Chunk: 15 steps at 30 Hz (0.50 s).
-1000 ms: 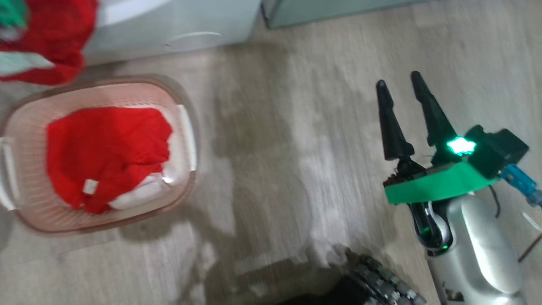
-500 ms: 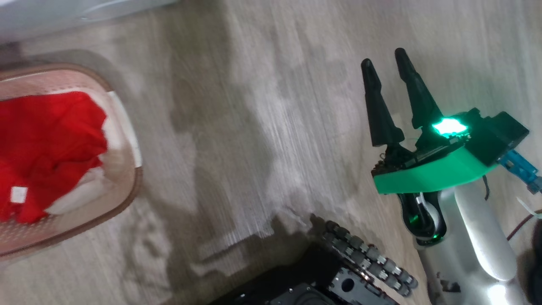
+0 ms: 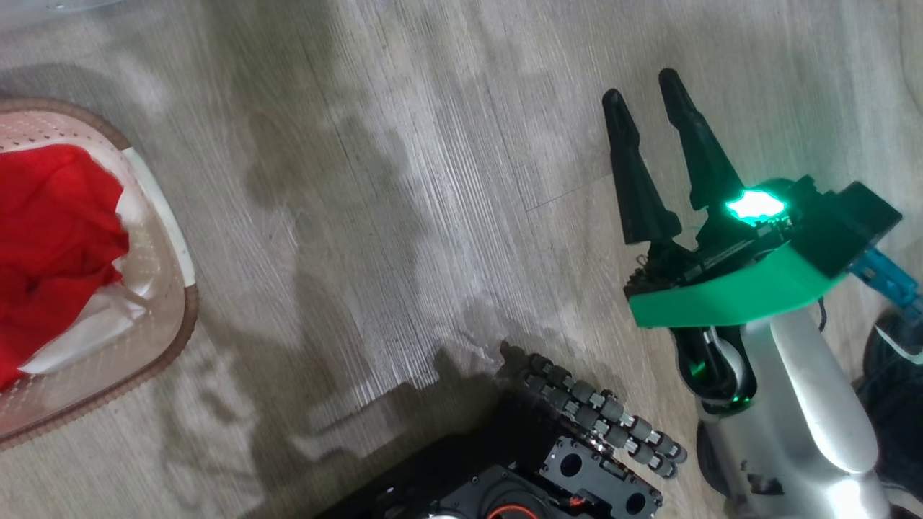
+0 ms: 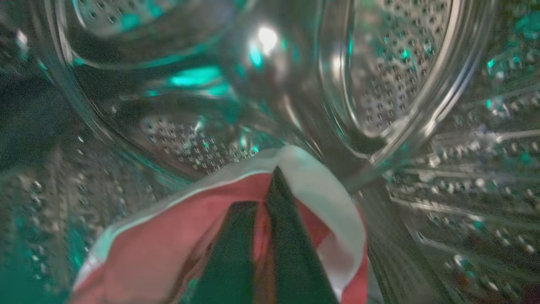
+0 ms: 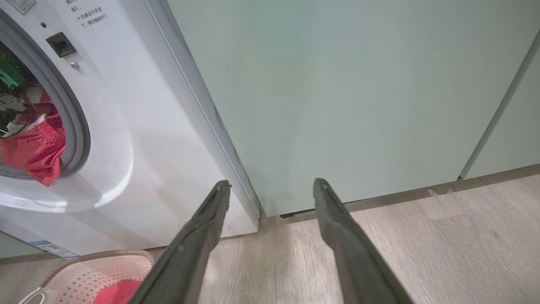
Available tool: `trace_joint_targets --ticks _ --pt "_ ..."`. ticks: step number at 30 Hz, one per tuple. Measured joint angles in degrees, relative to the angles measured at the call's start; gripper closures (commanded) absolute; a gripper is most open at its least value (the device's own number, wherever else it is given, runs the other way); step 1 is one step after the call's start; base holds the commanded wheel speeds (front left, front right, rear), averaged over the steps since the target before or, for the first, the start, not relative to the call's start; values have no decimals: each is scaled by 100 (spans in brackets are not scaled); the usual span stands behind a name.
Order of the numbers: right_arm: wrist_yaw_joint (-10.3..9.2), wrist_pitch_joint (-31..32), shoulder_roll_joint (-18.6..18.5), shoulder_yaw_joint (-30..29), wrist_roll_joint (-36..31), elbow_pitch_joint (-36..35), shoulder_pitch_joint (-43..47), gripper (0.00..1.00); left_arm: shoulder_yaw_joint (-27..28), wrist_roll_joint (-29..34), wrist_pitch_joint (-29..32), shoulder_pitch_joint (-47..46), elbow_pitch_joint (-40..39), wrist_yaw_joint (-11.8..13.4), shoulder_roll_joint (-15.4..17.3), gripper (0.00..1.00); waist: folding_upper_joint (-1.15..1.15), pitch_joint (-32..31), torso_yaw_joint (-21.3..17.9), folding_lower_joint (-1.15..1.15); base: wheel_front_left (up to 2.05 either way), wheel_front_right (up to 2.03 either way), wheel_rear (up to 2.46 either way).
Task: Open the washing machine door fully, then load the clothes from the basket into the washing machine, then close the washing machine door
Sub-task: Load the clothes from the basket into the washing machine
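The basket sits at the left edge on the wood floor, red clothes inside. The right gripper hovers well apart from it, fingers spread.

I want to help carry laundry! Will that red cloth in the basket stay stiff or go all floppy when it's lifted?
Probably floppy: the crumpled red cloth lies slumped in folds in the cream perforated plastic basket. Likely light too; a similar red-and-white garment drapes limply round the left pincer.
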Motion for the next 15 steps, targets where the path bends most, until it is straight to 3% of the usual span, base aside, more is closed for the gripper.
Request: trace_joint_targets --ticks 4,15 --pt "0 -1 0 10 0 -26 -15 0 -9 25 -322 -106 303 -58 -5 100 0 42 41 0 0 0 0" --pt "0 -1 1 5 -13 -24 -20 0 -85 -174 -188 425 872 -188 -147 100 0 -27 224 -1 0 0 0"
